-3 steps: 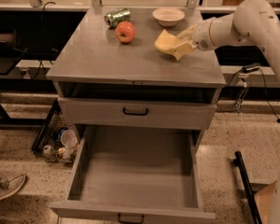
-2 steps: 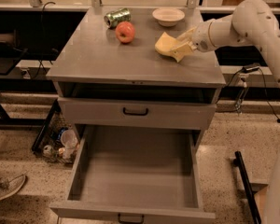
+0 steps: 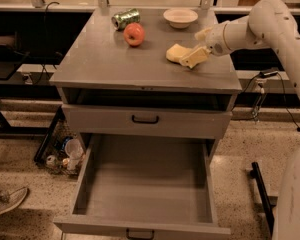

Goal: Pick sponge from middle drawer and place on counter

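The pale yellow sponge (image 3: 175, 53) lies on the grey counter (image 3: 110, 59), at its right side. My gripper (image 3: 199, 46) is just right of the sponge and low over the counter. Its cream fingers (image 3: 194, 58) are spread open, and the lower one is right beside the sponge's right end. The sponge is not between the fingers. The middle drawer (image 3: 145, 189) is pulled far out at the bottom of the view. Its grey floor is bare and its dark handle shows at the front edge.
A red apple (image 3: 134, 34), a crushed green can (image 3: 126, 18) and a white bowl (image 3: 180, 17) stand at the back of the counter. A shut drawer (image 3: 145, 120) sits above the open one. Clutter lies on the floor at left (image 3: 65, 151).
The sponge has gone down a little, out from between the fingers, and now rests on the counter. The arm has barely moved.
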### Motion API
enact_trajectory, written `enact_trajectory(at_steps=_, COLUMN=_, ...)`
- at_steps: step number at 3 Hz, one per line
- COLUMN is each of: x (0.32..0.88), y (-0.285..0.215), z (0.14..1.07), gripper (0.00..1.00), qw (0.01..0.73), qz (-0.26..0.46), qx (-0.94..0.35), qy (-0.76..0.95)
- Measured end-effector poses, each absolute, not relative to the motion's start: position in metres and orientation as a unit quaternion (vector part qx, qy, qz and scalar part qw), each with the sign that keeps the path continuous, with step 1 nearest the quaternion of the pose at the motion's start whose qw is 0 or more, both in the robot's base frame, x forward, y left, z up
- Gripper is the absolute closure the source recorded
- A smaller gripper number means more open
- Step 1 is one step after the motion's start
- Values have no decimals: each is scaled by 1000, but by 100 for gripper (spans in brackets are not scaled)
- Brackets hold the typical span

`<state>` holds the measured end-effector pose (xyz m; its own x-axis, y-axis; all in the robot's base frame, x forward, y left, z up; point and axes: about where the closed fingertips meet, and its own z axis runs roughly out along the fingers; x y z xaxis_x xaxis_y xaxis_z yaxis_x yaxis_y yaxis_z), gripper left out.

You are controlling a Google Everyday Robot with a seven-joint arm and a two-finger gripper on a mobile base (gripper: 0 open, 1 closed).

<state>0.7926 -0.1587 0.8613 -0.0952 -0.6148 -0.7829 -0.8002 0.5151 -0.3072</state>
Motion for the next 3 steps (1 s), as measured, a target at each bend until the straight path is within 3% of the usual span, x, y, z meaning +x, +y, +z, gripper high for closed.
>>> enact_trajectory(at_steps=2, x=778, y=-183, z=883, gripper=0, qw=497, qz=111, qx=-472, qy=720)
enact_trajectory(at_steps=3, x=754, y=-222, z=906, gripper=0, qw=529, qz=101, qx=-451, qy=712)
